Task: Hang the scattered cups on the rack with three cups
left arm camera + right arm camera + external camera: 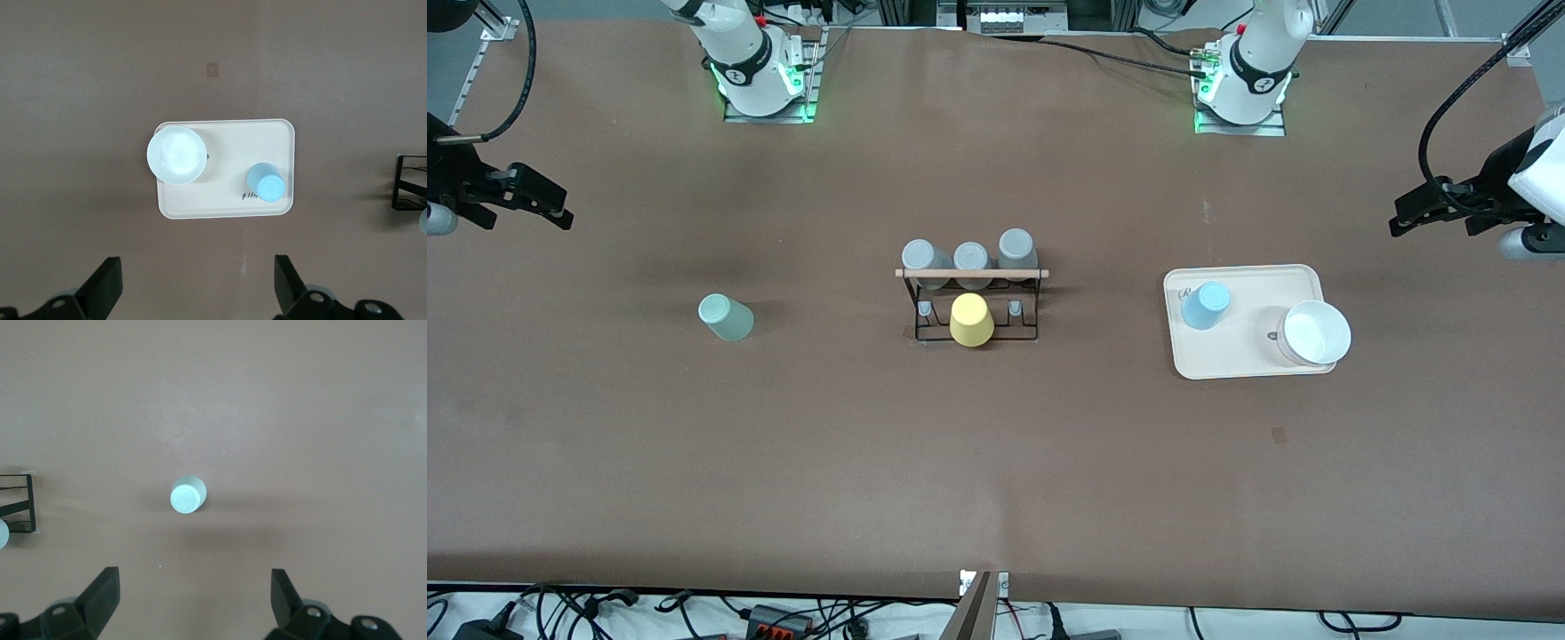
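Over the table's two ends: both arms wait, held high, each gripper empty.
Left gripper (197,280): fingers spread wide apart, holding and touching nothing; it hangs over the bare table at the left arm's end, near the tray.
Right gripper (193,597): fingers likewise spread wide, nothing between them; it hangs over the table at the right arm's end, near the mint cup.
Blue cup (1206,305): upside down on the tray (1249,363), at the tray's end toward the rack.
White bowl (1315,333): on the same tray, open side up, at the tray's other end, apart from the blue cup.
Writing: a small dark mark is printed on the tray beside the blue cup; too small to read.
Mint cup (726,317): upside down on the bare table (996,462), toward the right arm's end, well apart from the rack.
Rack (971,302): at the table's middle, wooden bar along its top.
Yellow cup (971,320): upside down on the rack's middle peg, in the row nearer the front camera; a bare peg on either side.
Grey cups (971,258): three in the rack's farther row, upside down.
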